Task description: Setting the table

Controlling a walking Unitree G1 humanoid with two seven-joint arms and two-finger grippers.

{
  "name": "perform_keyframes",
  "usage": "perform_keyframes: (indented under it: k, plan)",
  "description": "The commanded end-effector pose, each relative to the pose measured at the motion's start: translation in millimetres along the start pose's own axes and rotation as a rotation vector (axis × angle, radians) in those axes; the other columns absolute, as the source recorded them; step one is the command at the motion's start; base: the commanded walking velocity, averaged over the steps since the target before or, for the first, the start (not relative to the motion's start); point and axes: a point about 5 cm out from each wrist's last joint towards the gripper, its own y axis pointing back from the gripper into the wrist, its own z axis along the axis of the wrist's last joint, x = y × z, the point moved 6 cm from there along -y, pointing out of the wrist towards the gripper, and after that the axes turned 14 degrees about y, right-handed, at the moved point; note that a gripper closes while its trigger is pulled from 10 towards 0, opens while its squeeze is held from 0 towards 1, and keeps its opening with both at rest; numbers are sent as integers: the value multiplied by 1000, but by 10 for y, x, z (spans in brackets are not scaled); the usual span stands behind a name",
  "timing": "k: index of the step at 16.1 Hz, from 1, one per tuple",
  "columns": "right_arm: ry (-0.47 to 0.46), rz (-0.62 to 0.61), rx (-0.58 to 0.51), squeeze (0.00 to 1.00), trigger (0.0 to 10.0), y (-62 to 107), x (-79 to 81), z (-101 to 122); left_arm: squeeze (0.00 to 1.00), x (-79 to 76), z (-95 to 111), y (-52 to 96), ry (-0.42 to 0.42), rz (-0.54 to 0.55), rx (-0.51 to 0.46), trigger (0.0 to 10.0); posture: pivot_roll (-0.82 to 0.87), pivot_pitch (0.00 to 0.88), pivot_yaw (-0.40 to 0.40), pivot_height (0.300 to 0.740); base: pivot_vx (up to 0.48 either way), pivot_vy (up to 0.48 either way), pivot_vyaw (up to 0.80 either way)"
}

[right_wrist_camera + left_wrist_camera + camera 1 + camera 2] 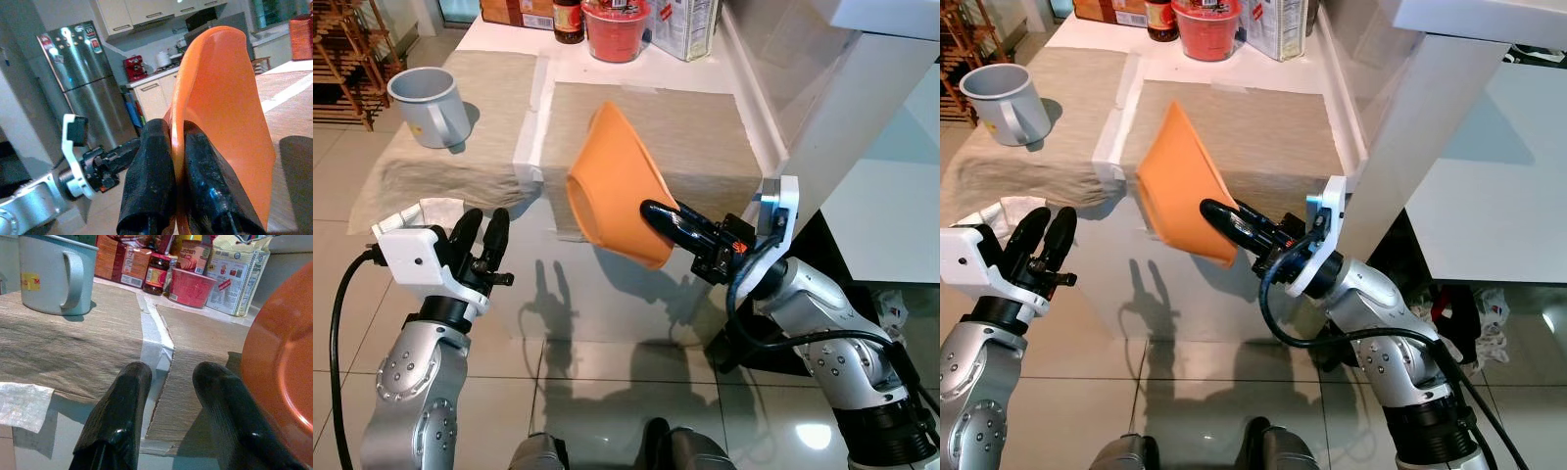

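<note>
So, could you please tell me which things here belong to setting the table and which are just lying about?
For the job:
orange plate, held by right gripper
grey mug
placemats

Lying about:
red tub
jar
food packet

Right placemat (685, 137) bare; jar (615, 27) & tub (431, 106) block far edge.

An orange plate (617, 191), a grey mug (431, 106), beige placemats (685, 137), black fingers (671, 217).

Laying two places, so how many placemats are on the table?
2. One placemat lies under the grey mug on the left; the other is beside it, behind the orange plate.
</note>
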Motion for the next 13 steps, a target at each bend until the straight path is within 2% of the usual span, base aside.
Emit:
perform_keyframes:
  k: [1, 3, 5, 9, 11, 13]
  plan:
    - [13, -9, -19, 0, 10000, 39, -32, 53, 0, 8, -40, 6, 8, -3, 5, 10000, -56, 85, -31, 740, 0, 0, 0]
    - [12, -21, -14, 0, 10000, 44, -50, 30, 0, -1, -44, 4, 8, -6, 5, 10000, -58, 85, -31, 740, 0, 0, 0]
    - [10, -42, 26, 0, 10000, 54, -70, -102, 0, -44, -59, -10, 7, -20, 6, 10000, -55, 84, -31, 740, 0, 0, 0]
    - [14, -46, 35, 0, 10000, 46, -81, -121, 0, -77, -59, -34, 0, -35, 5, 10000, -57, 83, -28, 740, 0, 0, 0]
    - [44, -73, 175, 0, 10000, 141, -114, -456, 0, -42, -205, -3, -23, -29, 52, 10000, -60, 84, -29, 740, 0, 0, 0]
    - [49, -88, 223, 0, 10000, 205, -125, -575, 0, -60, -234, 9, -19, -33, 60, 10000, -57, 87, -30, 740, 0, 0, 0]
